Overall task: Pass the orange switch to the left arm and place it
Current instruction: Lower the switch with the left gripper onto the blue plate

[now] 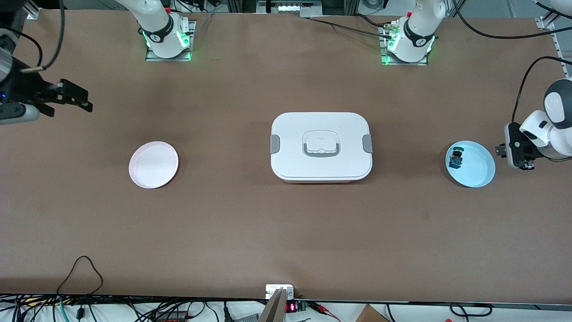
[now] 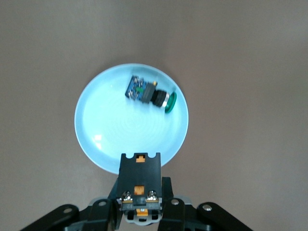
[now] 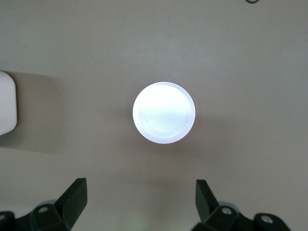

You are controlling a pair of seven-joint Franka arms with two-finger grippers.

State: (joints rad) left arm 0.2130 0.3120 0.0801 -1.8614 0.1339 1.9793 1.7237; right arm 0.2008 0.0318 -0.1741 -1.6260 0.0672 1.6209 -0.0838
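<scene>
My left gripper [image 2: 140, 192] is shut on the orange switch [image 2: 140, 168], a small black part with orange-yellow insets that stands out from between the fingers. In the front view the left gripper [image 1: 514, 150] hangs over the table just beside the light-blue plate [image 1: 480, 174], toward the left arm's end. The white lidded box [image 1: 321, 146] sits mid-table between the two plates. My right gripper [image 1: 76, 96] waits open and holds nothing, in the air toward the right arm's end; in its wrist view the right gripper [image 3: 139, 192] shows the pink plate [image 3: 164, 112] past it.
A small blue-bodied switch with a green cap [image 1: 456, 157] lies on the light-blue plate [image 2: 125, 130], seen as the blue switch [image 2: 149, 94] in the left wrist view. The pink plate [image 1: 153, 164] carries nothing. A corner of the box [image 3: 7, 103] shows in the right wrist view.
</scene>
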